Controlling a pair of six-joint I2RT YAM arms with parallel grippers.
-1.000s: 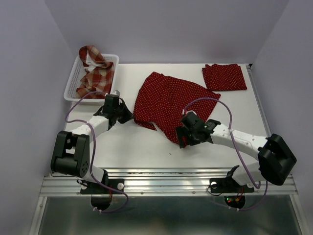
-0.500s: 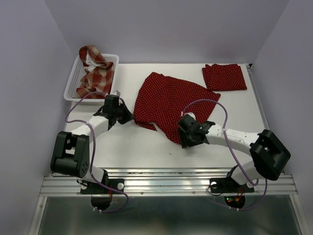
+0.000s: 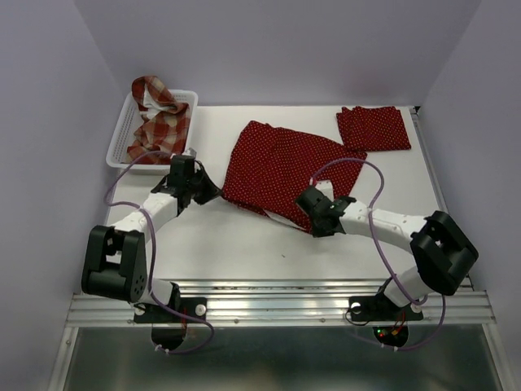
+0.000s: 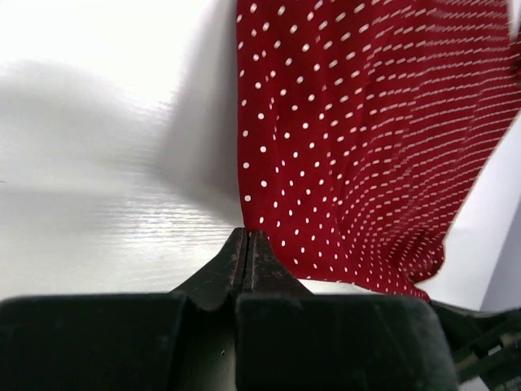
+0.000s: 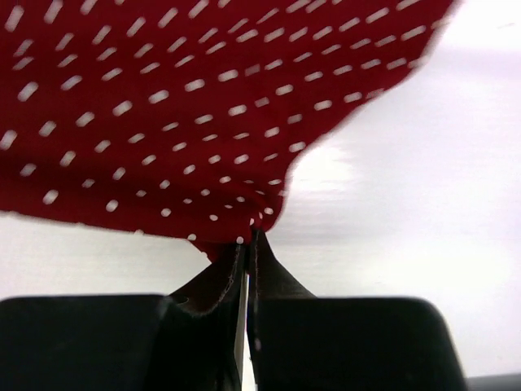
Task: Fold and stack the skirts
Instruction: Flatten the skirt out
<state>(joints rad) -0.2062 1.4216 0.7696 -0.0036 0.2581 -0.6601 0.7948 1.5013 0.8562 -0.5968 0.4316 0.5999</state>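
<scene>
A dark red polka-dot skirt point(image 3: 281, 167) lies spread in the middle of the white table. My left gripper point(image 3: 213, 194) is shut on its near-left corner; in the left wrist view the cloth point(image 4: 366, 138) rises from the closed tips point(image 4: 247, 234). My right gripper point(image 3: 313, 218) is shut on the skirt's near edge, and the right wrist view shows the dotted hem point(image 5: 203, 122) pinched at the tips point(image 5: 248, 238). A second polka-dot skirt point(image 3: 373, 128) lies folded at the back right. The plaid skirt point(image 3: 156, 120) is bundled in the basket.
A white lattice basket point(image 3: 122, 134) stands at the back left, close behind my left arm. Purple walls close in the table on three sides. A metal rail point(image 3: 277, 305) runs along the near edge.
My right gripper went from open to shut on the skirt's near edge and pushed it up and in, so the hem now sits farther from the rail. The left gripper kept its grip.
</scene>
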